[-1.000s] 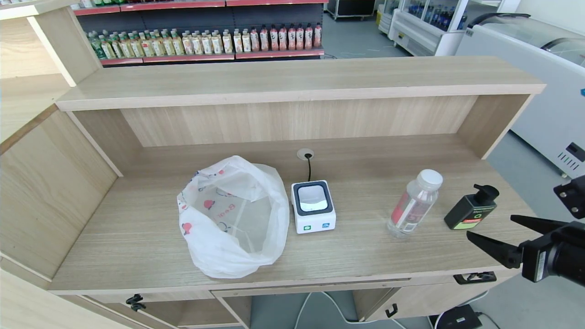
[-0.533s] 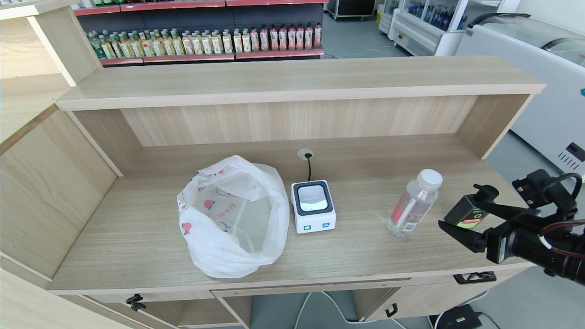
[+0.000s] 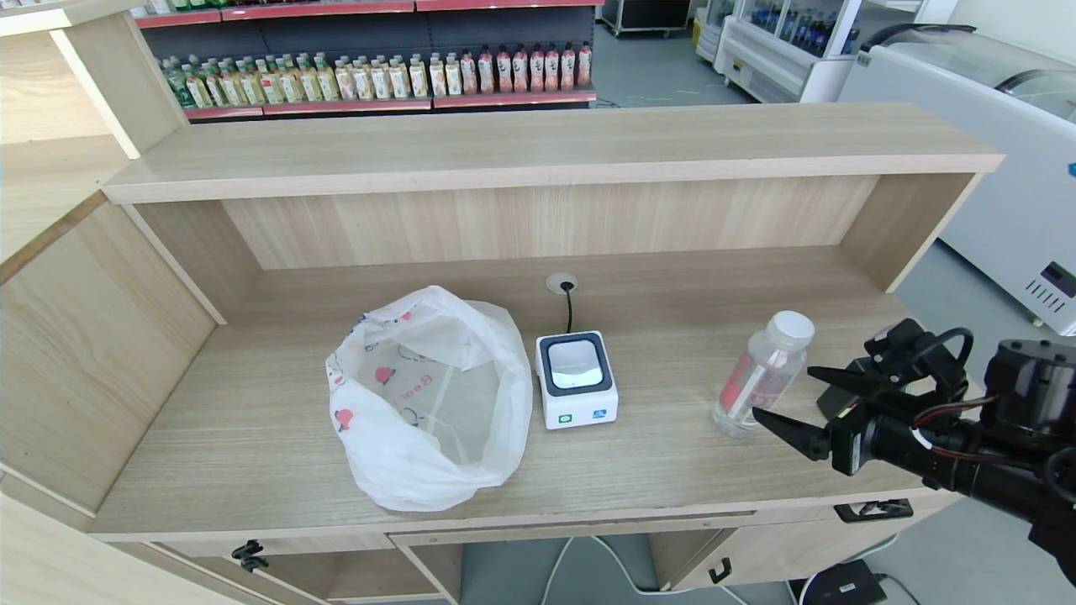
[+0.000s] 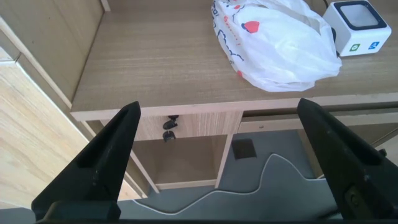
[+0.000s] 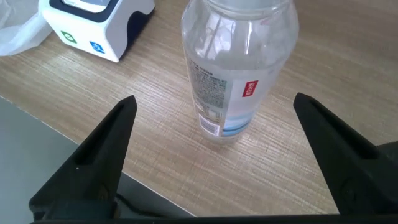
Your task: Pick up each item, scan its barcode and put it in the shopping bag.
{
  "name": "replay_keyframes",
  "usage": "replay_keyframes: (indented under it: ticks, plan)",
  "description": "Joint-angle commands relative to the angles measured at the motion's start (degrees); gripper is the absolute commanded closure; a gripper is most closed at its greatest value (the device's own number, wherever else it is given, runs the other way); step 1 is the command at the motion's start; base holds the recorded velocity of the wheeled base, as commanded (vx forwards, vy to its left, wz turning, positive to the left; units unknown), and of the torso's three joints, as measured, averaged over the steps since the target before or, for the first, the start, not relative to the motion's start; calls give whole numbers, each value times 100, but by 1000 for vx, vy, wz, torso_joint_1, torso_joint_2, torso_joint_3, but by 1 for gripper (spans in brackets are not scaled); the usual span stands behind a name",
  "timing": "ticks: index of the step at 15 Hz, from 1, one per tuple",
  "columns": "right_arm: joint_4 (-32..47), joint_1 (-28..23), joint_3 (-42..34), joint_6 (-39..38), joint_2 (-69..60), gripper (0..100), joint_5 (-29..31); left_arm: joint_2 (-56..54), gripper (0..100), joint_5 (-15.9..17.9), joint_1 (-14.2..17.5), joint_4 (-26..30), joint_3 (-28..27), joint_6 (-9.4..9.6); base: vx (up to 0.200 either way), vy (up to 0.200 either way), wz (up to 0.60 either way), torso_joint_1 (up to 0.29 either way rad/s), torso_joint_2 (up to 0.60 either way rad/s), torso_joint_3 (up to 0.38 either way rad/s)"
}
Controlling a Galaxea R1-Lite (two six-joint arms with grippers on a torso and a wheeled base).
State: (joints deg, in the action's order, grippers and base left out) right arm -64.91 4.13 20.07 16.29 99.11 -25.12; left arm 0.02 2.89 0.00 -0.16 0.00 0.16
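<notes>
While the shopping bag [image 3: 429, 399] still appeared empty, the step in hand looked like the first pick; the right pincer [image 3: 783, 391] stood with its jaws wide apart at about 4 o'clock of the water bottle [image 3: 761, 378], close beside its lower half and touching nothing; the bottle stood upright on the tabletop [image 3: 252, 420], at 3 o'clock of the scanner [image 3: 576, 380], with the bag at the scanner's 9 o'clock; a dark pump bottle [image 3: 832, 403] waited at the water bottle's 3 o'clock, partly hidden behind the arm; the left pincer [image 4: 217, 118] hung spread open off the tabletop's near edge, holding nothing. The next move, as I judged it, called for easing the right pincer toward 10 o'clock until the bottle's body sat between the fingers, then closing gently, since thin clear plastic may buckle or tip; the label would then need to face the scanner's window.
</notes>
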Motion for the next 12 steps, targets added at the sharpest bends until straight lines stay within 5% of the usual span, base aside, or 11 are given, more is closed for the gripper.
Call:
replay_keyframes:
  ticks: [1,12]
  plan:
    - [-144,53,94,6,425,0,-1,-2,0,1,-9,-2,0,2,0,0,0,0,0,0]
    - [-505,281,832,-3,1365,0,-634,-2,0,1,-9,-2,0,2,0,0,0,0,0,0]
